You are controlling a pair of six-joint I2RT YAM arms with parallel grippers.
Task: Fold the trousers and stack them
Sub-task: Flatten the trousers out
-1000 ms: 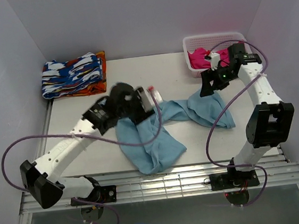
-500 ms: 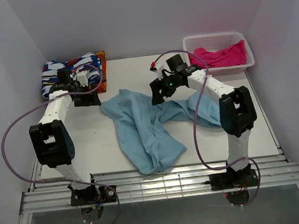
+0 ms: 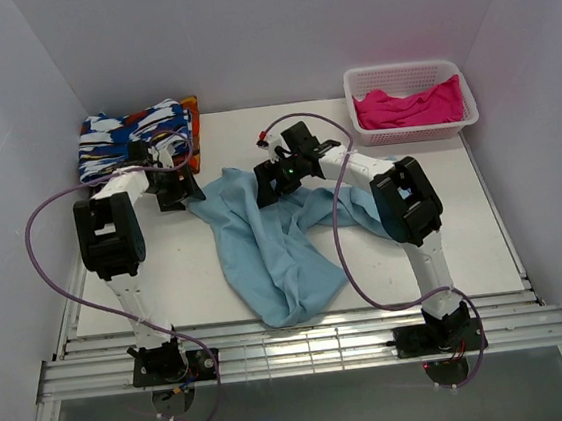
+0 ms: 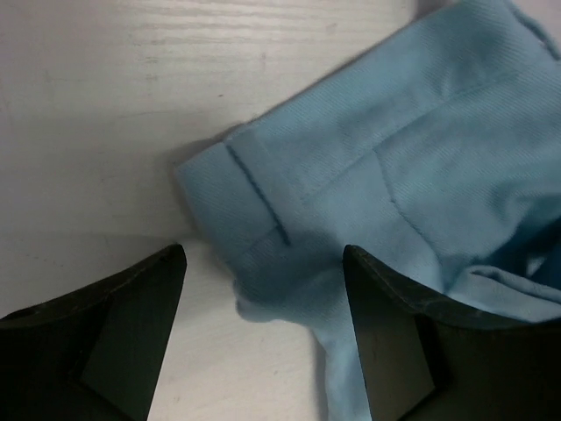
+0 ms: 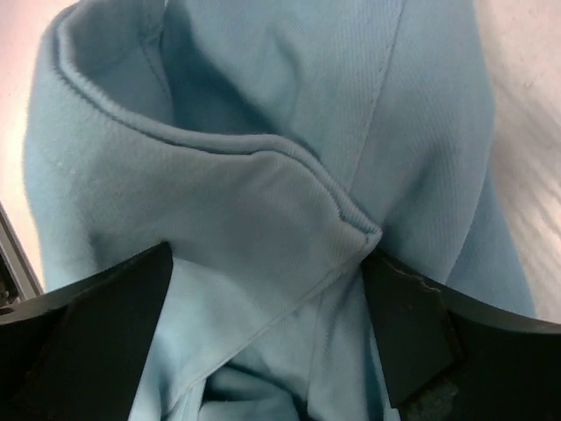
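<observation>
Trousers (image 3: 276, 256) lie crumpled in the middle of the table (image 3: 157, 274). Left gripper (image 3: 185, 192) and right gripper (image 3: 264, 186) are wide open at their far edge, holding nothing. Patterned cloth (image 3: 138, 143) sits just behind the left one. Pink garment (image 3: 411, 106) lies in the basket (image 3: 402, 68).

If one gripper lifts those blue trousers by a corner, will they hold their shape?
Probably not: the trousers lie rumpled in folds, so they'd likely droop. The thin cloth looks light. Its stitched hem seems grippable, not slippery.

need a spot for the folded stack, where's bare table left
Bare table lies right of the trousers, on the near side of the pink basket. Another patch: near left, between the left arm and the trousers. Crowded: the far middle, under the left gripper and right gripper, and by the patterned folded cloth.
</observation>
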